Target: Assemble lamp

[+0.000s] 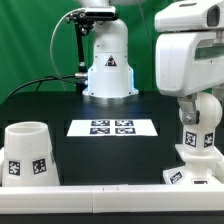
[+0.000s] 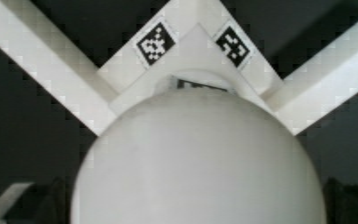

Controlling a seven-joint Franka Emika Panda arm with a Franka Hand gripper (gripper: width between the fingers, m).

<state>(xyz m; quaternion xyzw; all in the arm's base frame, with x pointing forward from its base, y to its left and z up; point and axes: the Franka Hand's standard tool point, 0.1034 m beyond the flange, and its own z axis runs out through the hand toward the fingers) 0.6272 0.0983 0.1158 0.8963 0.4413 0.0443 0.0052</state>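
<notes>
The bulb (image 1: 196, 138) stands upright at the exterior view's right, over the blocky base (image 1: 186, 177) at the front right corner. My gripper (image 1: 201, 116) comes down on the bulb from above and looks shut on it. In the wrist view the bulb's round head (image 2: 194, 150) fills the middle between the gripper (image 2: 194, 215) fingertips. The base (image 2: 190, 62) shows beyond the head with two tags on it. Whether the bulb is seated in the base I cannot tell. The shade (image 1: 27, 152) stands at the front left, far from the gripper.
The marker board (image 1: 112, 127) lies flat in the middle of the black table. The robot's pedestal (image 1: 108, 65) stands at the back. A low white wall (image 1: 100, 189) runs along the front edge; white rails (image 2: 51, 62) meet in a corner around the base.
</notes>
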